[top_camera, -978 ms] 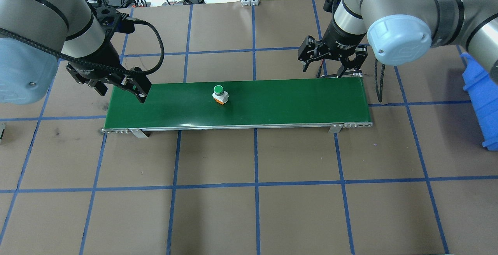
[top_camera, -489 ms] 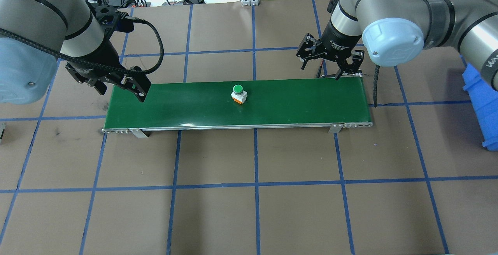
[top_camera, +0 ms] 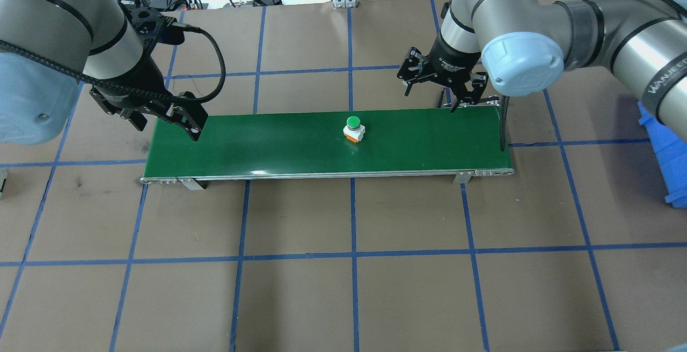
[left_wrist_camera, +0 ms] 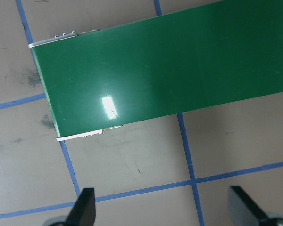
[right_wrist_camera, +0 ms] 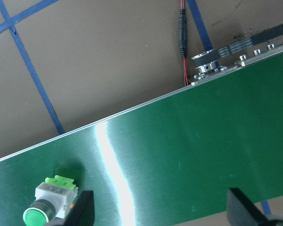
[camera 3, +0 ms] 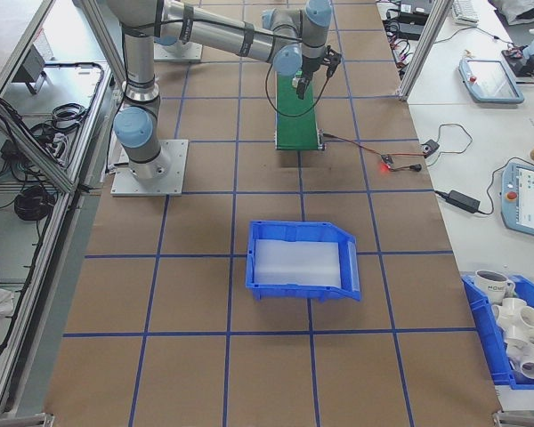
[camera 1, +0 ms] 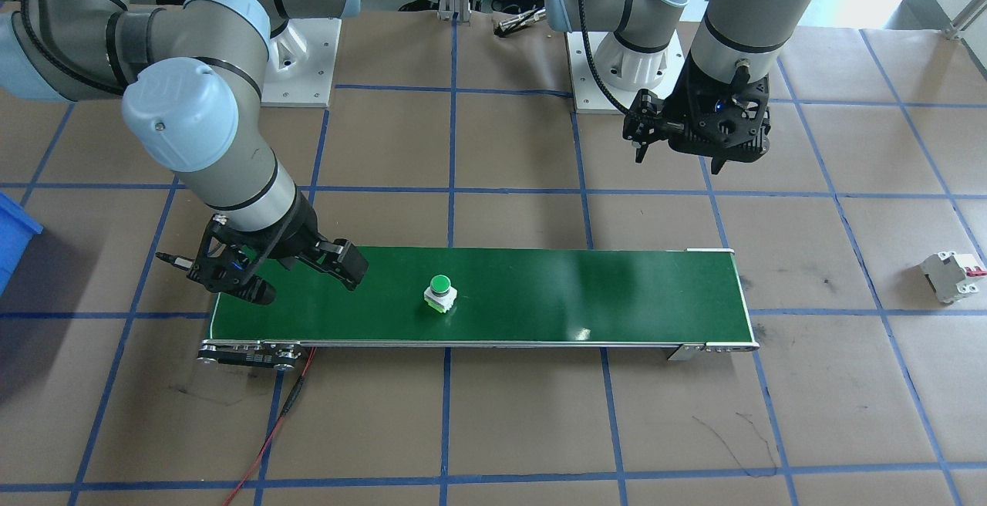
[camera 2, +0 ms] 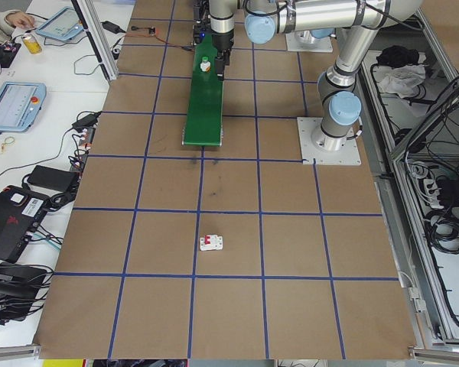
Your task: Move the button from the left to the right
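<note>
Button [top_camera: 353,128] stands mid-belt [top_camera: 257,143], left of the right tool [top_camera: 436,87]; both that and the left tool [top_camera: 163,116] gape wide, empty.

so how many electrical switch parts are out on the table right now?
2. The green-capped button stands near the middle of the green conveyor belt. A white circuit breaker with a red lever lies on the brown table, off the belt's left-arm end. No others visible.

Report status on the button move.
Both grippers, left and right, open, empty. Button upright mid-belt, unheld. Path clear.
</note>
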{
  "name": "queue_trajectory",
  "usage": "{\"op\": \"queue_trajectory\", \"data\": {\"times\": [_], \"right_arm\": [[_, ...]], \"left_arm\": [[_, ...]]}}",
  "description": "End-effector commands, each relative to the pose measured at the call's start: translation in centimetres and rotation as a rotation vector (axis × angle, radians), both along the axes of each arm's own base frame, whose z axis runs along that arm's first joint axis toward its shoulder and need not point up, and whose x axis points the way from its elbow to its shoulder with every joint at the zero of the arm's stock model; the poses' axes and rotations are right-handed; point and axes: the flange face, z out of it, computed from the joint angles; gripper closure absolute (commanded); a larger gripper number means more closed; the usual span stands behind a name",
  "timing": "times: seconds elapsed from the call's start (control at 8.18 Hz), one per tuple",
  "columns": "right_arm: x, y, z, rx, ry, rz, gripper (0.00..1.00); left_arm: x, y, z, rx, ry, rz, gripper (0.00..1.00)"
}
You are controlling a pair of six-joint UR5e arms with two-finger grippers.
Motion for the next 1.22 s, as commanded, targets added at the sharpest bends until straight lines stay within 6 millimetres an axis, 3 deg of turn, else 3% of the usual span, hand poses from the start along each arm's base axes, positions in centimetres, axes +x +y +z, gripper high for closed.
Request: {"op": "queue_trajectory", "data": {"times": [0.0,0.49,0.86,0.98,1.1], "right_arm": [[3.7,0.2,-1.3,-0.029,-0.002,0.004,0.00],[4.5,-1.2,-6.9,0.003,-0.004,0.090,0.00],[3.0,-0.3,-9.0,0.027,0.113,0.224,0.00],[2.3,-0.3,-9.2,0.034,0.144,0.239,0.03],[0.9,-0.4,-9.3,0.068,0.147,0.232,0.22]], "left_arm": [[0.0,0.0,-0.2,0.000,-0.003,0.000,0.00],[0.1,-0.6,-0.5,0.004,0.002,0.008,0.00],[0.1,-0.6,-0.5,0.001,0.002,0.006,0.00],[0.1,-0.6,-0.5,0.003,0.002,0.006,0.00],[0.1,-0.6,-0.5,0.001,0.002,0.006,0.00]]}}
